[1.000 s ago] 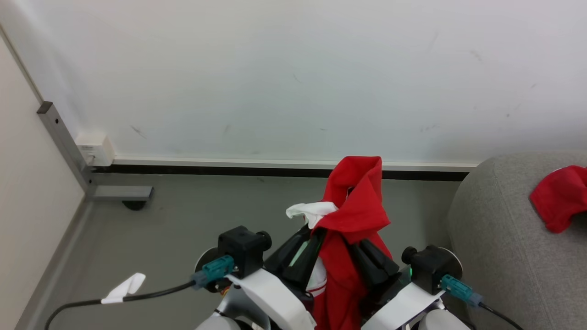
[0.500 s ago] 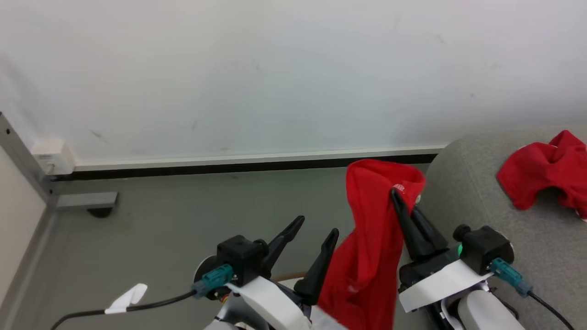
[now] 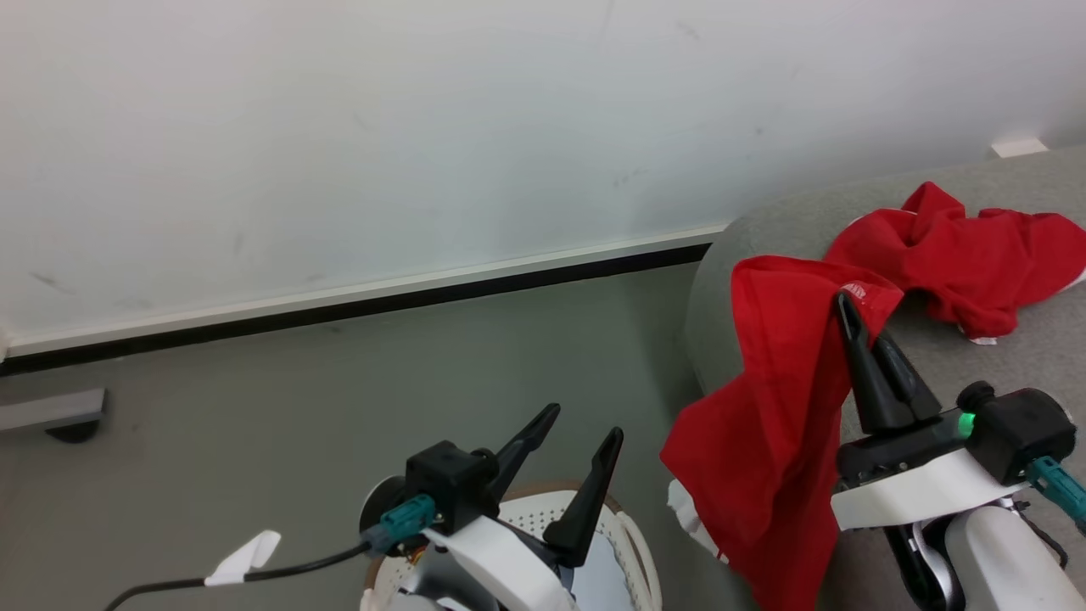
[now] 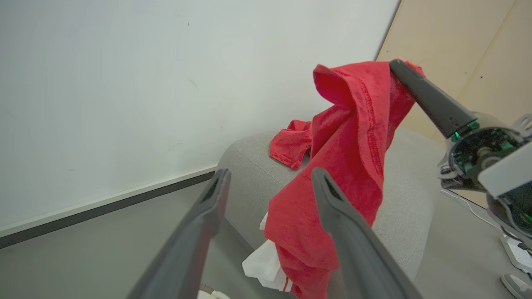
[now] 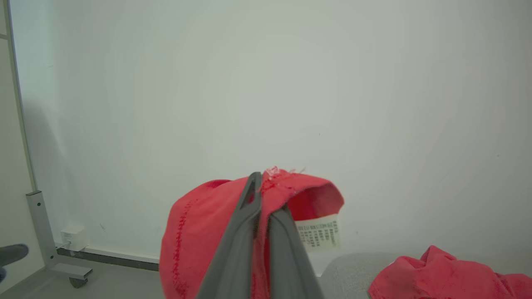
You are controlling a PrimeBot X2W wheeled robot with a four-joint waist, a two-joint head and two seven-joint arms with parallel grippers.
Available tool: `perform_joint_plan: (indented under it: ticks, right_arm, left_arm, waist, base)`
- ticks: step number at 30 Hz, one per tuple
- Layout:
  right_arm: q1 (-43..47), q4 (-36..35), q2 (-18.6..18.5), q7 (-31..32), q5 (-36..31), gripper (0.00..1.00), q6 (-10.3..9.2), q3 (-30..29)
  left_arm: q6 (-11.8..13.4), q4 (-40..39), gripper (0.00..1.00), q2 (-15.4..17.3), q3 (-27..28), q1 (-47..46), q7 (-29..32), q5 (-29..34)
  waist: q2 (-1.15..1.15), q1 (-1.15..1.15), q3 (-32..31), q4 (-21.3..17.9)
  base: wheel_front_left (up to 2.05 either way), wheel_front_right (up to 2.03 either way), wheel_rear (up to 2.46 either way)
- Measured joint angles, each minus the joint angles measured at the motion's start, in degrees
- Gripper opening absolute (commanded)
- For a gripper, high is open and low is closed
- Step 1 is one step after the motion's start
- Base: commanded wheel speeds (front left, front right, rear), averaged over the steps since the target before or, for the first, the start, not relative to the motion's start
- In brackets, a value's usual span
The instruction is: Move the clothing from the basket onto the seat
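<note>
**Head view: red shirt (image 3: 780, 407) hangs from the right pincer (image 3: 859, 318) at the end of the sofa (image 3: 1018, 356)**

The right pincer is squeezed tight on a fold at the top of the red shirt. The shirt hangs long-ways, up and down, from that pinch to past the bottom edge of the head view. Its top fold flops over to the left. A white bit (image 3: 689, 513) peeks out low on its left side. In the right wrist view a white label (image 5: 318, 233) hangs next to the closed pincer.

The shirt hangs in front of the round left end of the grey sofa. I cannot tell if it touches the sofa. A second red shirt (image 3: 959, 255) lies crumpled on the sofa top, near the tips of the right pincer. The sofa top to the right of that pincer is partly covered by this second shirt.

The left pincer (image 3: 584, 422) is spread wide and holds nothing. Its fingers (image 3: 590, 492) point up and a little to the right, apart from the hanging shirt. The basket (image 3: 632, 543) sits under this arm, with its brown rim and holey white wall showing. The low part of the shirt hangs just to the right of the basket.

To the left, the grey floor (image 3: 254, 424) runs wide and open to the white wall (image 3: 424, 127). A metal foot (image 3: 51, 412) stands at the far left edge, well apart from both pincers.
</note>
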Motion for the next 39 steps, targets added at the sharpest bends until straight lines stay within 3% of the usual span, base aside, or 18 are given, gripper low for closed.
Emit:
perform_joint_plan:
  ticks: [11,23,27,33,39]
  right_arm:
    - [0.4,-4.8,-2.1,0.6,-0.2,0.00,-0.01,-3.5]
    - [-1.1,-7.1,-2.1,2.3,0.0,0.00,-0.01,-7.0]
    - [-7.5,-7.1,-3.5,4.0,0.3,0.00,0.00,-9.2]
    - [-21.9,-4.4,-6.2,8.7,1.5,0.00,-0.01,-17.5]
    - [-42.6,1.9,-9.5,16.7,-0.2,0.00,-0.01,-30.1]
  left_arm:
    - [-0.4,1.1,1.00,-0.5,-1.2,-0.6,-0.8,0.2]
    - [-0.6,0.5,1.00,-0.3,-1.8,-2.4,-0.2,0.4]
    - [-1.2,-0.1,1.00,0.2,-1.8,-4.7,0.6,1.4]
    - [-2.4,-0.3,1.00,0.3,-1.9,-8.3,0.9,1.8]
    - [-3.2,-0.5,1.00,0.3,-1.6,-11.1,0.6,2.0]
  waist:
    - [0.00,0.00,0.6,-5.8]
    - [0.00,0.00,4.0,-6.1]
    - [0.00,0.00,7.3,-5.2]
    - [0.00,0.01,12.9,-2.4]
    - [0.00,0.01,18.1,1.0]
  base:
    - [0.00,0.00,0.00]
    - [0.00,0.00,0.00]
    - [0.00,0.00,0.00]
    - [0.00,0.00,0.00]
    - [0.00,0.00,0.00]
